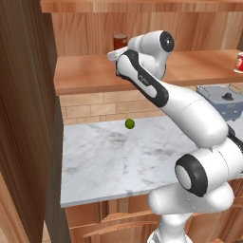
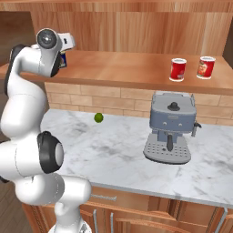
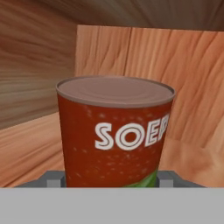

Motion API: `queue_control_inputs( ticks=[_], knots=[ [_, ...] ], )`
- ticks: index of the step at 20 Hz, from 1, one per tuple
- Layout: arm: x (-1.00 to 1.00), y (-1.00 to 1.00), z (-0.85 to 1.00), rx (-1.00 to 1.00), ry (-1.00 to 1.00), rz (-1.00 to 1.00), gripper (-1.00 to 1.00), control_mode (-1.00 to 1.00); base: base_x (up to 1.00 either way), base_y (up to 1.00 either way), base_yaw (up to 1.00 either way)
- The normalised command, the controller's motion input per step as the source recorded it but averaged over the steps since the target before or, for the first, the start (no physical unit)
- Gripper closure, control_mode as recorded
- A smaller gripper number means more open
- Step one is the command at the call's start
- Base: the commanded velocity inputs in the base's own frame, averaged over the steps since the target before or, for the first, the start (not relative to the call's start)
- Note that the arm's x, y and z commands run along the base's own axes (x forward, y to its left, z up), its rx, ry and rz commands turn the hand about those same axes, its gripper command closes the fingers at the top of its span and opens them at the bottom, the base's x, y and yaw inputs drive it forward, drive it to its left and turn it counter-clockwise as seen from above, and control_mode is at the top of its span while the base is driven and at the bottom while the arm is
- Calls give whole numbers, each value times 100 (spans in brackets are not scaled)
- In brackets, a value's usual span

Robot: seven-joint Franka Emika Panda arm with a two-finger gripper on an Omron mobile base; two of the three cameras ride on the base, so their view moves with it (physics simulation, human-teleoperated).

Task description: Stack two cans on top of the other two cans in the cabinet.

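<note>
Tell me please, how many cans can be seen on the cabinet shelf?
4. Two red cans stand at the shelf's right end: one, another. At the left end, the SOEP can sits between the fingers, on top of a blue can mostly hidden by the arm.

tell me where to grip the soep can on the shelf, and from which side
Grip the soep can low on its round wall, coming in level from the open front of the cabinet. It stands upright, so the curved sides suit opposing fingers. The gripper already sits shut on it that way.

Cabinet (image 3: 39, 65) side wall stands near soup can (image 3: 114, 135); shelf rightward open.
</note>
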Motion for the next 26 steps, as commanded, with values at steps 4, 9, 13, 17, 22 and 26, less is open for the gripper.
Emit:
queue_control_inputs(
  ticks=[4, 9, 13, 17, 22, 26],
  knots=[
    [6, 0, -3, 1, 0, 0, 100, -100, 0, 0, 0],
    [4, 0, -2, 1, 0, 0, 100, -100, 0, 0, 0],
    [4, 0, -1, 1, 0, 0, 100, -100, 0, 0, 0],
    [4, -1, -1, 1, 0, 0, 100, -100, 0, 0, 0],
    [0, -6, -3, 2, 0, 0, 100, -100, 0, 0, 0],
    [-5, -9, -3, 1, 0, 0, 100, -100, 0, 0, 0]
  ],
)
